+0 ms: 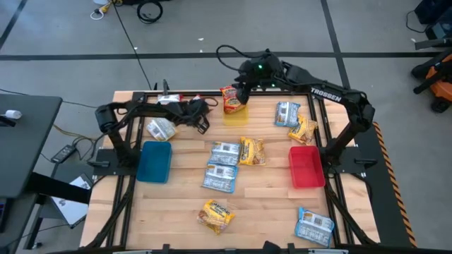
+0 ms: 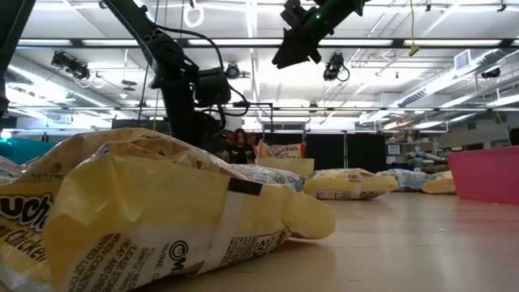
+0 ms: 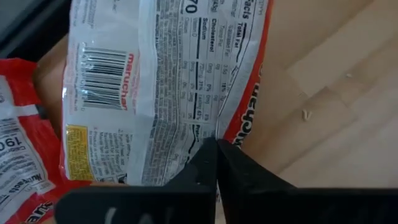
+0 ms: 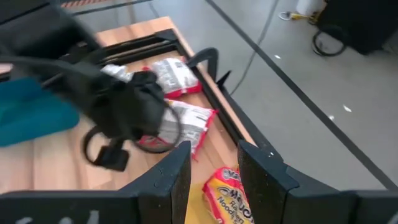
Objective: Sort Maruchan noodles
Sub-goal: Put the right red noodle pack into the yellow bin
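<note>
Noodle packets scattered over the wooden table [image 1: 268,212], with 3 bins.
Left gripper [image 3: 216,149] is clamped on a red-and-white packet [image 3: 168,81] at the far-left edge; right gripper [image 4: 208,165], fingers apart, hangs above the red packet [image 4: 227,193] in the yellow bin [image 1: 236,115].

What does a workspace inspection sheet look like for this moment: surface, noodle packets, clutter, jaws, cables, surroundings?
Surface: wooden table, dark frame around it.
Job's things: Maruchan packets scattered over the table; blue-and-white packets mid-table, a yellow packet near the front edge, red-and-white packets at the back left; one red packet in the yellow bin.
Clutter: blue bin empty at left, red bin empty at right.
Grippers: left gripper at the red-and-white packets, jaws shut on a packet's edge; right gripper above the yellow bin, jaws apart, holding nothing.
Cables: black cable across the floor behind the table.
Surroundings: grey floor, ceiling lights, a person far off.
</note>
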Tool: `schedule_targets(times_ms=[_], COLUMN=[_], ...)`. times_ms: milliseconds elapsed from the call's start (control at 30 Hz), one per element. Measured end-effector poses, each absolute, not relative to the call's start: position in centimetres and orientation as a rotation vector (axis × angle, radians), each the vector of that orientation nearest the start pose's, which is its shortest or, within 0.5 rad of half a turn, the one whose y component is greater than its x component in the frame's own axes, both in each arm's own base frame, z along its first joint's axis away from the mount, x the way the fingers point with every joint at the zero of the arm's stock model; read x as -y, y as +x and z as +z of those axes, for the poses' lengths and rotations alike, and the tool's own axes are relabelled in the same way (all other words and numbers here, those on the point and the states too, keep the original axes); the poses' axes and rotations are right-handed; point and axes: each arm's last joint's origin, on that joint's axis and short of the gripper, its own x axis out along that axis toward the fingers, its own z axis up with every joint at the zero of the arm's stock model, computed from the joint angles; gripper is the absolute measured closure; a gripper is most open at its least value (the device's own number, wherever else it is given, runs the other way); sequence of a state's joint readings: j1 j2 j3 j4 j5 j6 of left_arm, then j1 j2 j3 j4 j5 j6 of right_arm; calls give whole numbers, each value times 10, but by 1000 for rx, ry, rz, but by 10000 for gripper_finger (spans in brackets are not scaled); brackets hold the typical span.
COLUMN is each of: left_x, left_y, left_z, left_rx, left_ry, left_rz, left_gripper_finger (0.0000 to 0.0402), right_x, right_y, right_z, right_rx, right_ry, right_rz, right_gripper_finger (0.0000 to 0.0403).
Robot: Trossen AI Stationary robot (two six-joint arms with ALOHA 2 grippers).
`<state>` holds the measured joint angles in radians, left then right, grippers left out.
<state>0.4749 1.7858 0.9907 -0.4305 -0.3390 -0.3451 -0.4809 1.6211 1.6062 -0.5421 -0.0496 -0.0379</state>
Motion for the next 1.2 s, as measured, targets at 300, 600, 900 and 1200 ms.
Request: schedule_targets(times_ms=[300,600,900,1200], left_x=[-185,-196,-188,-157], left_y=[277,241,237,265], left_z=[198,254,270,274], left_rx=[-1161,-957,-848,-816], left_ry=[-395,-571,-630,-666], left_rz=[812,595,313,227], left_gripper_finger=[399,400,401,401], right_x=[152,136,91,70], right_y=[323,325,347,364], right_z=[366,361,340,290], right_rx=[-637,-709,-676,-596], right_ry=[58,16,-323,-423], right_rz=[-344,-260,64,-47], right_gripper_finger=[266,266,236,120])
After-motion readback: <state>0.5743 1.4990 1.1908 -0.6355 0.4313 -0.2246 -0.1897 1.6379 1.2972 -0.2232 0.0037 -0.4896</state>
